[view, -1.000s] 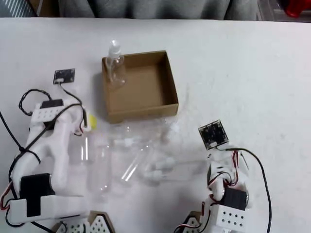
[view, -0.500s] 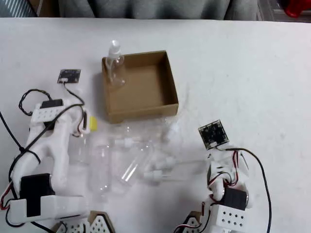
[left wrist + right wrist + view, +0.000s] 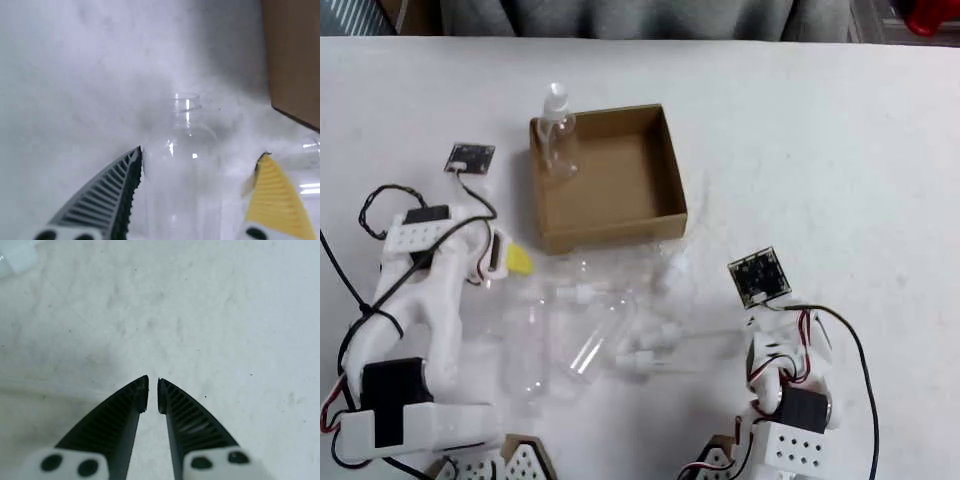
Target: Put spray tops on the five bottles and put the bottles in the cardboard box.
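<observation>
Capped bottle point(image 3: 558, 135) stands in cardboard box point(image 3: 610, 232); clear bottles point(image 3: 525, 345) lie outside.

You're working over a white table point(image 3: 840, 150). The cardboard box point(image 3: 610, 232) is sitting on it, open side up, towards the far side, approx mid-width. Just nearer than the box, clear bottles point(image 3: 525, 345) are lying on their sides in a loose cluster btwn the two arms, w/ white spray tops point(image 3: 645, 355) lying loose among them. One capless bottle point(image 3: 185, 165) is lying near the box's wall. The arm bases point(image 3: 395, 425) are sitting at the near edge.
</observation>
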### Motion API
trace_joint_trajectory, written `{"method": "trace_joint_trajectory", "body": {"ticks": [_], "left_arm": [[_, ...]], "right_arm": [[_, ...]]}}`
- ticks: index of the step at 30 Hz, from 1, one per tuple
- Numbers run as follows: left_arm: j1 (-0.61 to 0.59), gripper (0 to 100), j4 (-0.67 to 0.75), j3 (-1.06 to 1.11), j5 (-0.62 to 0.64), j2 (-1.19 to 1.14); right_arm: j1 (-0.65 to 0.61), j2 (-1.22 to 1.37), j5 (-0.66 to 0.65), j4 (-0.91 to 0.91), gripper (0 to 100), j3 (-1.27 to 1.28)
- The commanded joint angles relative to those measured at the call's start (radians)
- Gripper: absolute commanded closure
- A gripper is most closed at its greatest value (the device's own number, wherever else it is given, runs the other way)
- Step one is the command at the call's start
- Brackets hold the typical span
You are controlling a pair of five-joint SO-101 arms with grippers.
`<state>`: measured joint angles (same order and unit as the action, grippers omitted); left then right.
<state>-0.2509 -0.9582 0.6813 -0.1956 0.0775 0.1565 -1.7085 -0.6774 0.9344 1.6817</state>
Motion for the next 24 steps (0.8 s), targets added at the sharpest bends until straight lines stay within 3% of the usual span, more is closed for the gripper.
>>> {"method": "trace_joint_trajectory", "body": {"ticks": [1,11,24], "left_arm": [[-0.015,66,0.009,0.002,-0.052,0.007],[-0.016,67,0.061,0.008,-0.064,0.005],[-0.018,93,0.02,0.005,-0.109,0.004]], "right_arm": [[-0.005,-0.004,-0.009,0.007,98.4,0.014],[-0.005,-0.004,-0.009,0.007,98.4,0.014],[-0.004,-0.004,-0.009,0.004,98.4,0.014]]}}
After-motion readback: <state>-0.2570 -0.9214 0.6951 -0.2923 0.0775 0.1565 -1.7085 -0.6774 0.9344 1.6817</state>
